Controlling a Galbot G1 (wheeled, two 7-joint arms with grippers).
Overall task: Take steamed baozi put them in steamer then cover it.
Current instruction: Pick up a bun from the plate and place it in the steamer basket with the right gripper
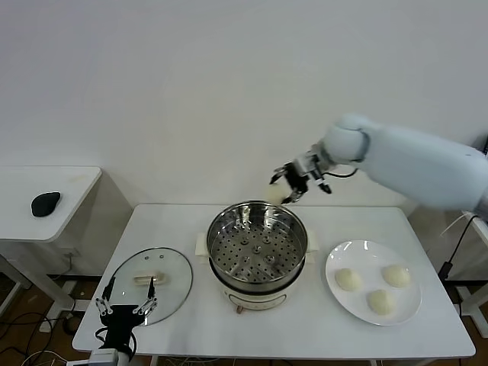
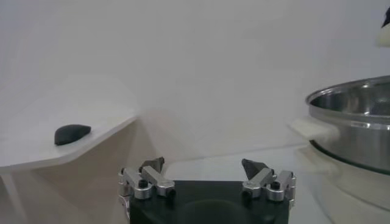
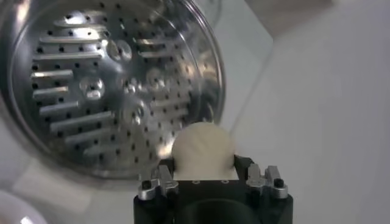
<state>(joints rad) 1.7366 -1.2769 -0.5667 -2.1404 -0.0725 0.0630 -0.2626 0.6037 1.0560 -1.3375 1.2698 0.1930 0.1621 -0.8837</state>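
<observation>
My right gripper [image 1: 293,183] is clamped on one small round cream-white dough bun [image 3: 203,150], the bun pinched between its fingers [image 3: 159,181] and hanging in the air above the far rim of the round shiny stainless-steel steamer [image 1: 258,252]. Below the fingertips I see the steamer's perforated tray [image 3: 103,85], bare of buns. Three more cream-white buns [image 1: 348,279] lie on the flat white round plate [image 1: 339,298], well off to the side of that gripper and beside the steamer.

My left gripper [image 1: 126,307] hangs well above the near table edge with its fingers [image 2: 148,176] spread wide, gripping nothing. The round clear glass lid with its metal rim and cream handle [image 1: 150,279] lies flat on the white table [image 1: 320,332] just beyond those fingertips, next to the steamer. A dark computer mouse [image 1: 46,203] rests on a white side table [image 1: 72,183], well apart.
</observation>
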